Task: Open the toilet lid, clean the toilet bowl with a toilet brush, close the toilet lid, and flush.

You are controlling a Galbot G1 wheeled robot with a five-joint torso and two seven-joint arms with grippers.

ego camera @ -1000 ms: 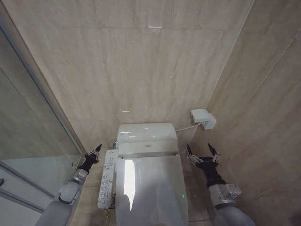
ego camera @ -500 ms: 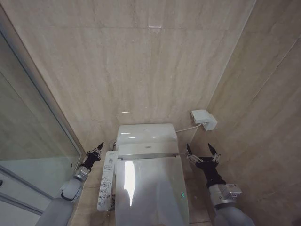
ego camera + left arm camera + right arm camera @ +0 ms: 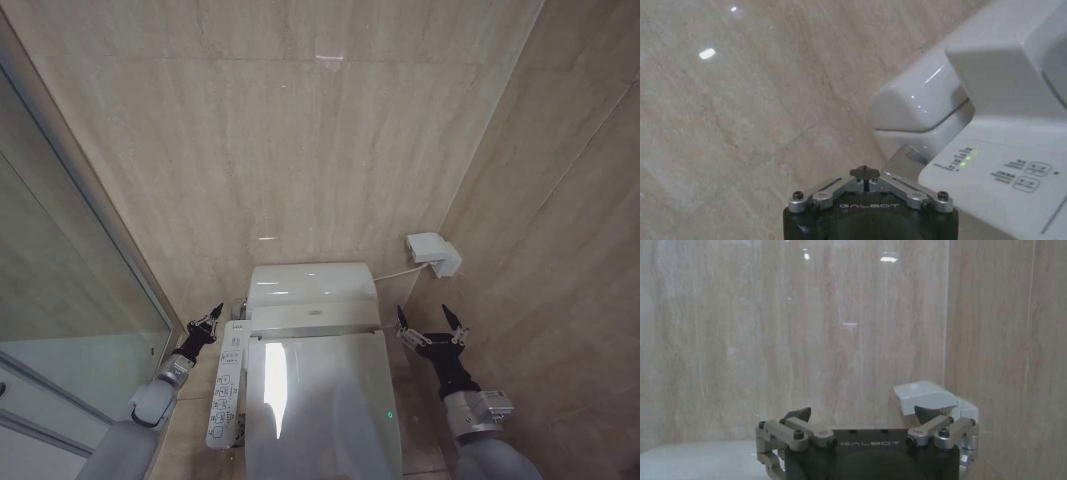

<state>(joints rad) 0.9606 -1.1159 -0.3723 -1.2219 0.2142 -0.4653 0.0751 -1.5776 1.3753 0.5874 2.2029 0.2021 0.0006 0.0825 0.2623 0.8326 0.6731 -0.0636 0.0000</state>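
The toilet lid [image 3: 325, 400] lies shut, a glossy white cover with a small green light near its right edge. It hides the toilet bowl. The toilet brush is out of view. My left gripper [image 3: 209, 320] hovers left of the toilet, beside the top of the white control panel [image 3: 227, 385]. In the left wrist view this gripper [image 3: 865, 173] is shut on nothing, near the panel [image 3: 1003, 182]. My right gripper [image 3: 429, 322] hangs right of the lid's hinge end, open and empty. Its fingers [image 3: 798, 415] stand spread in the right wrist view.
The white rear unit [image 3: 312, 285] sits against the beige tiled wall. A white wall box [image 3: 433, 251] with a cable hangs at the right, seen as the box [image 3: 927, 396] from the right wrist. A glass shower partition [image 3: 60, 300] bounds the left side.
My left gripper has edged slightly toward the toilet's control panel. The head view has hardly shifted. The right arm has stayed put.
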